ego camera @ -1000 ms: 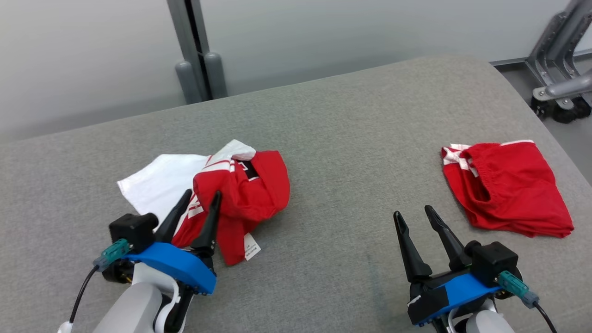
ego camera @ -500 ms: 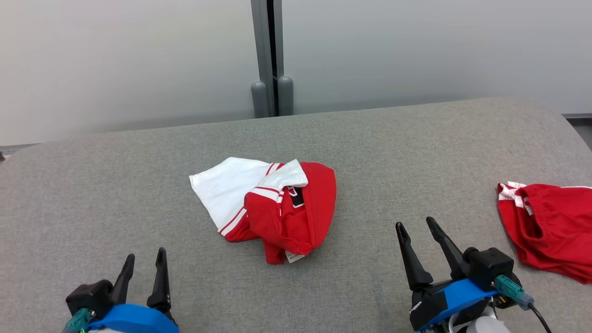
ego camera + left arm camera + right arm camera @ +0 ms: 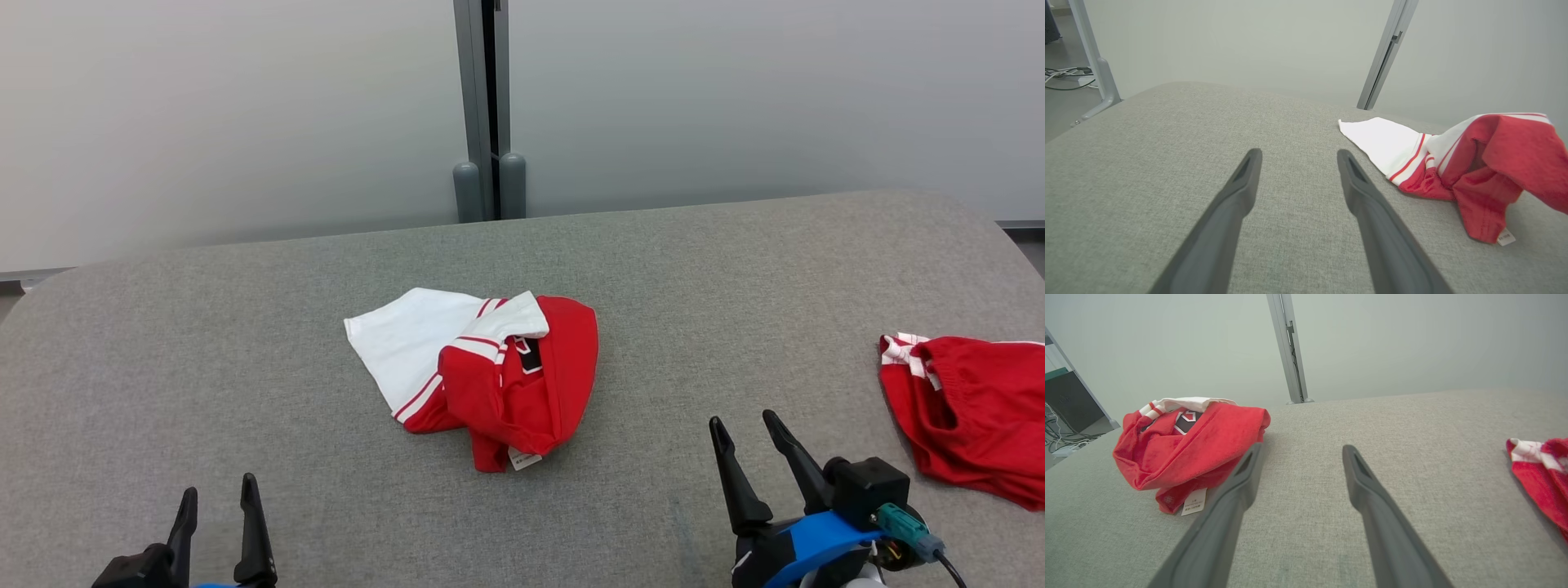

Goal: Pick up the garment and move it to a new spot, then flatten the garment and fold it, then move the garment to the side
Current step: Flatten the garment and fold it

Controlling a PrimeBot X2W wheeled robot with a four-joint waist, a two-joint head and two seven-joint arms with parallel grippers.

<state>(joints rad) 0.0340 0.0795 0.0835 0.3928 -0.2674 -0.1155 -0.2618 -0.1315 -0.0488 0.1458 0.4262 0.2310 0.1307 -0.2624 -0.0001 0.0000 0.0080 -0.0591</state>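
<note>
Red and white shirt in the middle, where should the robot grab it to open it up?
Probably the white part of the shirt, at its outer corner. It lies flat and sticks out toward the robot's left with a free edge, while the red part is bunched up. The open left gripper sits on that side, so it could come in from the left.

The left tool [image 3: 218, 486] no longer reaches over the red-and-white garment [image 3: 498, 384]. It now sits drawn back at the lower left, jaws a little wider, well apart from the cloth. The head view itself is turned, so the garment shows mid-picture.
</note>
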